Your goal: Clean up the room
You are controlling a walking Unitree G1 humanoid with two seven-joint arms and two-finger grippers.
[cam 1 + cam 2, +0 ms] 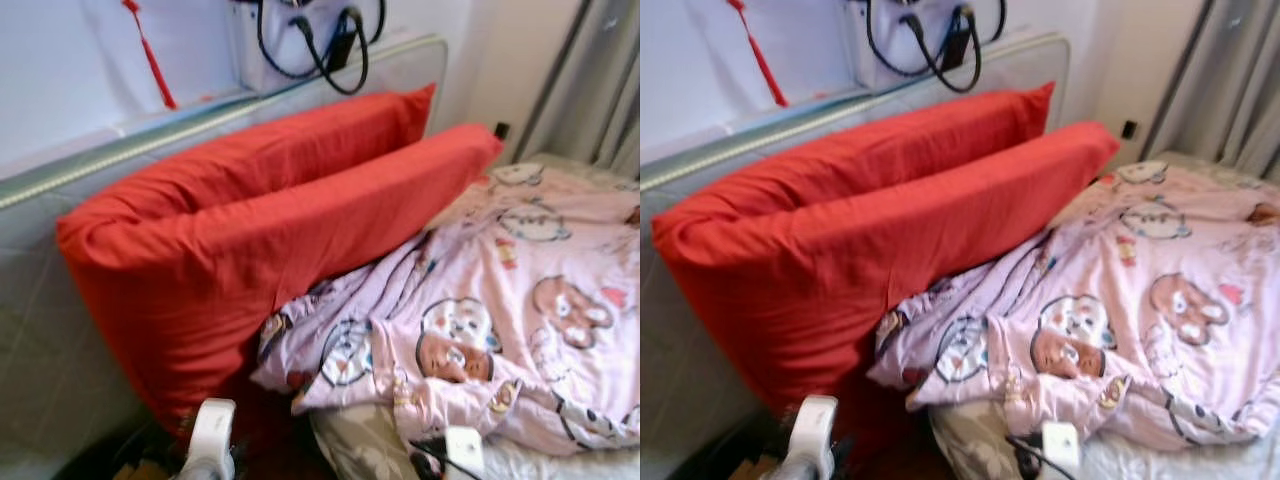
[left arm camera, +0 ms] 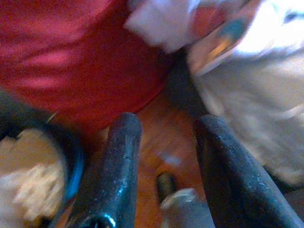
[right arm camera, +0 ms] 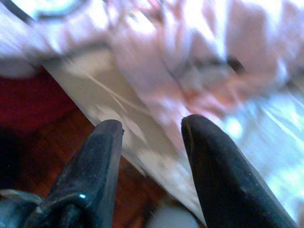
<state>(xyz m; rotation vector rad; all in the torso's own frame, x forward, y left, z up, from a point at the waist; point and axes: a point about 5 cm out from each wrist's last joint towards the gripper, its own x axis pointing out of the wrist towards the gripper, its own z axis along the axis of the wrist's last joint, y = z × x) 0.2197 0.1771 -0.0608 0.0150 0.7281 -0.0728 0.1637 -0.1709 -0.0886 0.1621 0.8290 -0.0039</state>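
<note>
One long red pillow [image 1: 260,220], folded double, leans against the grey padded headboard [image 1: 60,330]. A pink duvet [image 1: 520,300] with cartoon prints lies crumpled across the bed, its bunched edge [image 1: 330,350] against the red pillow. My left arm [image 1: 210,440] is low beside the bed, and my right arm [image 1: 462,450] is low over the bed's near edge. The left gripper [image 2: 167,123] is open over the wooden floor [image 2: 161,137], below the red pillow [image 2: 71,52]. The right gripper [image 3: 151,124] is open above the mattress edge [image 3: 118,123] and duvet [image 3: 190,57], blurred.
A white box [image 1: 300,40] with black cables sits on the ledge behind the headboard, beside a red tassel [image 1: 150,55]. Grey curtains [image 1: 600,80] hang at the right. A blue-rimmed container [image 2: 33,175] with pale contents sits on the floor by the left gripper.
</note>
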